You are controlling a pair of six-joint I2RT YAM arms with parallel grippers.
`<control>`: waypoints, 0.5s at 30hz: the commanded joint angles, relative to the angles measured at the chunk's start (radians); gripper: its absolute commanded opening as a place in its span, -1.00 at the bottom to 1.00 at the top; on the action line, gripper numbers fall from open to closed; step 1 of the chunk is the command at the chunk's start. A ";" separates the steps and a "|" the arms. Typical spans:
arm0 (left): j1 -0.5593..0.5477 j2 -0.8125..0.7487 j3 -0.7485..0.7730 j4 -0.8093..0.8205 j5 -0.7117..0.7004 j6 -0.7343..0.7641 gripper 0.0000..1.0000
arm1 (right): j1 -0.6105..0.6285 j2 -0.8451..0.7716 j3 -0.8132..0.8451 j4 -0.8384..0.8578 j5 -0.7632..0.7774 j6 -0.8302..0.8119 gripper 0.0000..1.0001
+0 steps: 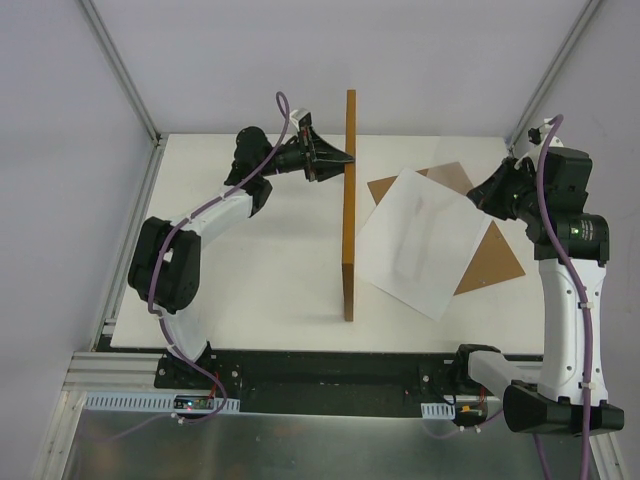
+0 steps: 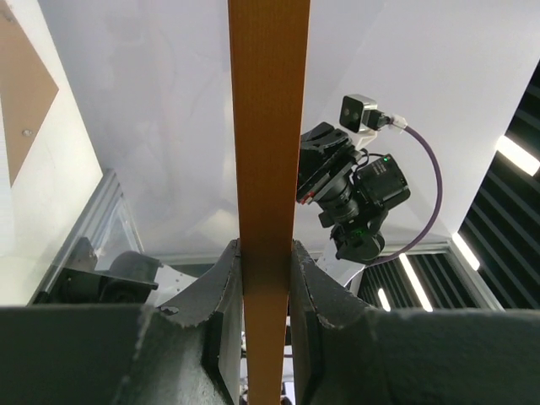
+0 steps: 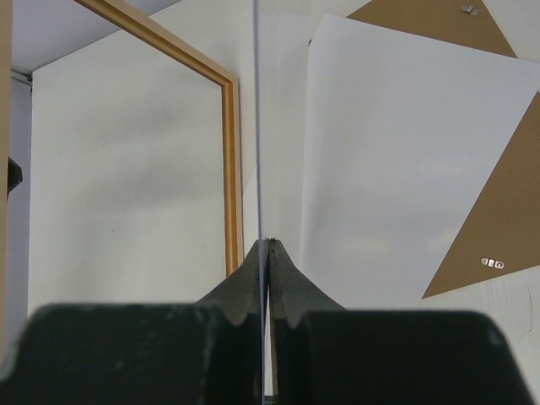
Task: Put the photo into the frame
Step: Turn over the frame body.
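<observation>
Where the flat white tabletop (image 1: 260,280) spreads between the two arms, the thin-railed rectangular wooden picture frame (image 1: 349,250) stands upright on edge near its middle. From above it shows only as a narrow orange-brown strip. In the right wrist view its rails (image 3: 228,169) look paler on the inner face, with the white table showing through the opening. To its right is the thin rectangular paper photo (image 1: 420,245), plain white side up and turned at an angle. It covers much of a flat brown fibreboard backing panel (image 1: 495,262), whose corners stick out around it. Two small metal tabs (image 3: 491,262) sit on that panel; any marking on them is too small to read. The left gripper (image 1: 345,160) has its dark fingers (image 2: 215,295) clamped on the frame's top rail. The right gripper (image 1: 478,197) has its fingers (image 3: 291,278) pressed together on a thin clear sheet, well above the table.
</observation>
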 commanded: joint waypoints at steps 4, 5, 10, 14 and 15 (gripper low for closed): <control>0.013 -0.023 -0.028 0.099 0.044 0.026 -0.79 | -0.002 -0.013 -0.004 0.050 -0.021 0.002 -0.99; 0.014 -0.029 -0.034 0.099 0.047 0.032 -0.75 | -0.002 -0.013 -0.005 0.050 -0.022 0.002 -0.99; 0.032 -0.052 -0.083 0.097 0.064 0.055 -0.55 | 0.000 -0.012 -0.011 0.056 -0.024 0.002 -0.99; 0.051 -0.072 -0.111 0.094 0.076 0.067 -0.48 | 0.009 -0.007 -0.019 0.065 -0.024 0.005 -0.99; 0.055 -0.077 -0.115 0.088 0.079 0.072 -0.45 | 0.011 -0.007 -0.019 0.067 -0.024 0.004 -0.99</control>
